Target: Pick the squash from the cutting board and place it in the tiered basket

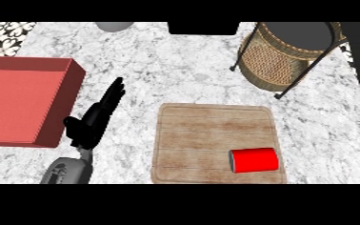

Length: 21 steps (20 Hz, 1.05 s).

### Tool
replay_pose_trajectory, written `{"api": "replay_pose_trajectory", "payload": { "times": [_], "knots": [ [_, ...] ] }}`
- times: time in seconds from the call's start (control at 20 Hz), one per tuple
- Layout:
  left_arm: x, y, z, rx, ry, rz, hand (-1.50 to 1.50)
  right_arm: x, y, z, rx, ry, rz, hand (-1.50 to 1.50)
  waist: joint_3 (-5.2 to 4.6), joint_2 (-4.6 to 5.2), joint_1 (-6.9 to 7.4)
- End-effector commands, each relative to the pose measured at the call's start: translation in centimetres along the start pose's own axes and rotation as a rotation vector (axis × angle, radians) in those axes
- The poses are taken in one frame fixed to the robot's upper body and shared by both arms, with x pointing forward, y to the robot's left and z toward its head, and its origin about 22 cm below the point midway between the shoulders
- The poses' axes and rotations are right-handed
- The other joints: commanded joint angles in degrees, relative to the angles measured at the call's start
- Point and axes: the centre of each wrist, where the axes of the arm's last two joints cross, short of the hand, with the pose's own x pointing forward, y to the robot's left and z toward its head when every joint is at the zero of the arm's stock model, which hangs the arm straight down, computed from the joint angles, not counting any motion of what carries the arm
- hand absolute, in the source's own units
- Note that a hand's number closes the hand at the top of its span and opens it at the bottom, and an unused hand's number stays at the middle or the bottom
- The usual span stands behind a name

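Lower left of frame: grey forearm and left hand, fingers straight and pointing up-frame, holding nothing, held above the counter. Right hand not visible anywhere.

Lower centre-right: wooden cutting board, flat on the counter. Only one thing on it: a red cylinder lying on its side at the board's lower-right corner, just inside the edge. It doesn't look like a squash, but it's the only candidate on the board, so I take it as the pick target. Nothing is touching it.

Mid left: red tray, left of the hand and near it. Not part of the task.

Upper right: wicker tiered basket in a dark wire frame, dark top tier facing up. It is up-frame from the board and apart from it.

Top edge: grey round object and a dark block, both cut off, can't tell what they are.

Step, as judged: the pick has not begun, target untouched, basket shows nothing inside. Next move likely falls to the right hand, since target and basket both sit on the right: come in over the board's lower-right corner, fingers spread to close across the cylinder's round side. It may roll if nudged. Then lift and carry up-frame to the basket.
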Motion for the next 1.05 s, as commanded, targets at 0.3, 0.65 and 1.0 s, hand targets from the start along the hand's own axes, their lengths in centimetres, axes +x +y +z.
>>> {"api": "replay_pose_trajectory", "payload": {
  "times": [0.3,0.65,1.0],
  "knots": [
    [-0.5,1.1,0.5,0.021,0.019,0.001,0.0,-0.2,-10.0,-0.9,-0.545,-0.116,-0.086,-1.5,-0.04,-0.35,-1.86],
    [-0.4,1.6,2.0,0.067,0.012,0.011,0.0,-4.8,-18.7,0.7,-0.564,-0.228,-0.234,-1.5,0.03,-1.26,-3.85],
    [-1.2,1.5,2.0,0.09,0.039,0.004,0.0,-10.6,-29.8,4.9,-0.53,-0.22,-0.182,-1.5,0.03,-1.01,-4.71]
  ]
}}
